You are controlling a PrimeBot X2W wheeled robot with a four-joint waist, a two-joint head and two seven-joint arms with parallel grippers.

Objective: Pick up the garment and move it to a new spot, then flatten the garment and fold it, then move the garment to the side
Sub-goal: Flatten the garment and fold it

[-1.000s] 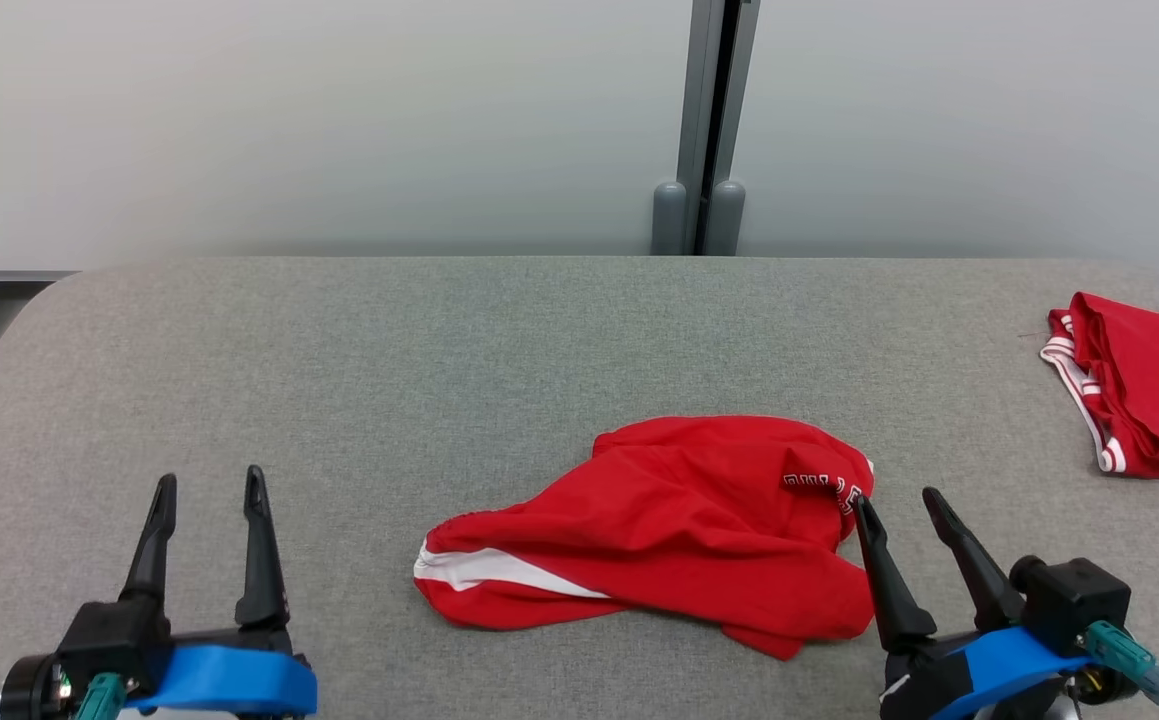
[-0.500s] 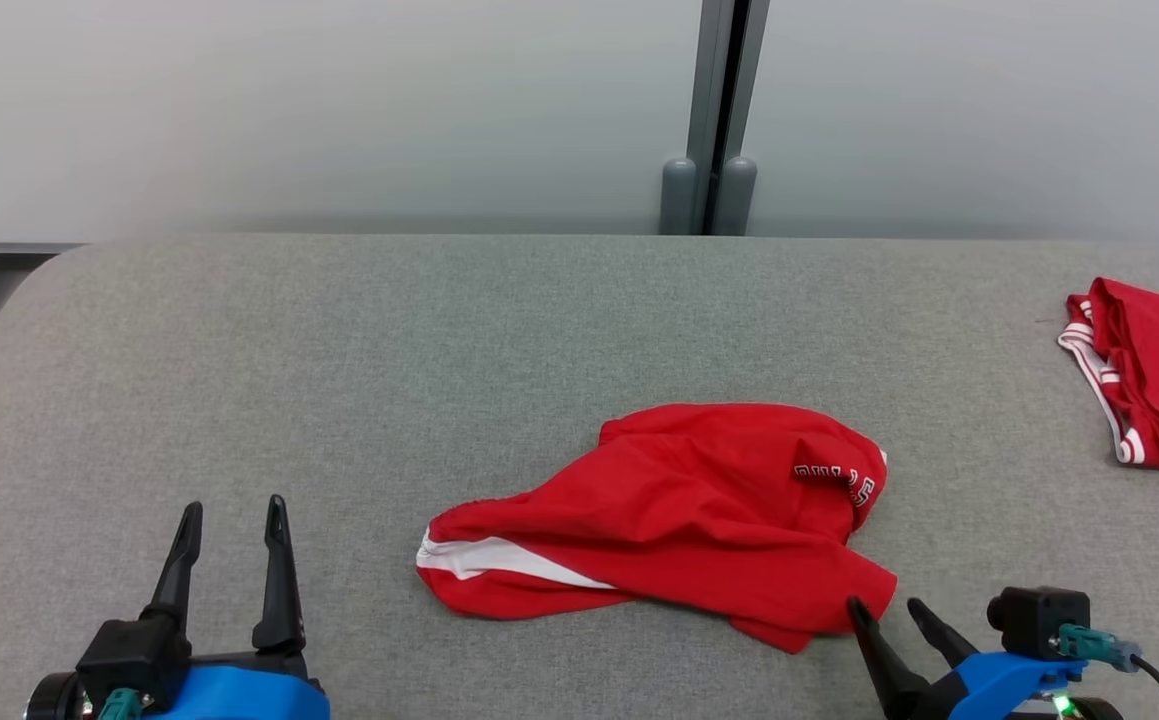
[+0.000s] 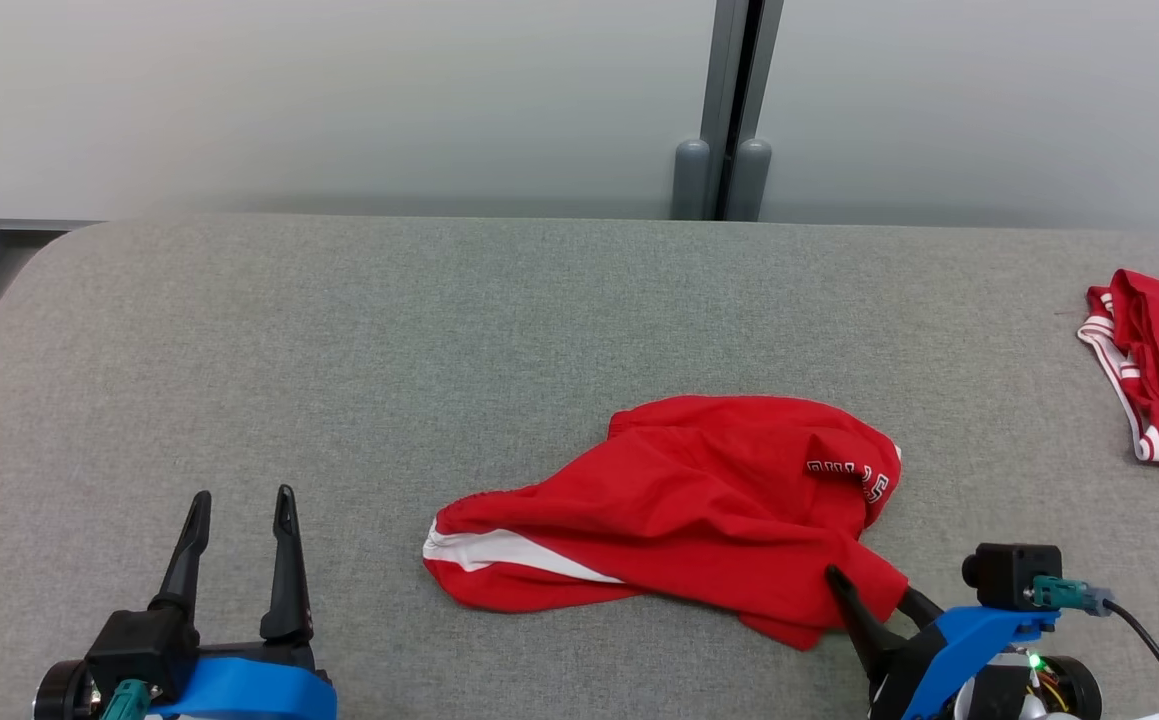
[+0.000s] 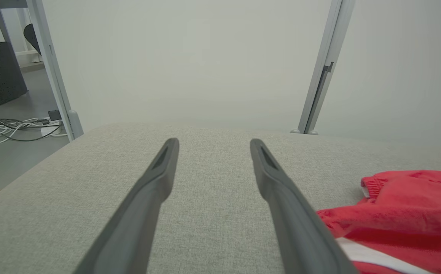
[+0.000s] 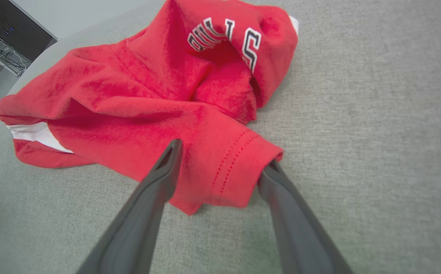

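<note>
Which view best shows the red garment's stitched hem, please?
Right wrist view: the stitched hem lies large between the right gripper's open fingers. Head view shows it small; left wrist view shows the garment's other end.

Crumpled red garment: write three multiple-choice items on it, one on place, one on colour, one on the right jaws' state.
1. On the table, the crumpled garment lies: A. at the left edge; B. at the far edge; C. right of centre, near the front.
2. Its stripe is: A. white; B. blue; C. yellow.
3. The right jaws are: A. shut, empty; B. open, astride its hem; C. open, far from it.
C, seen in the head view; A, white band on red; B, a finger each side of the hem.
</note>
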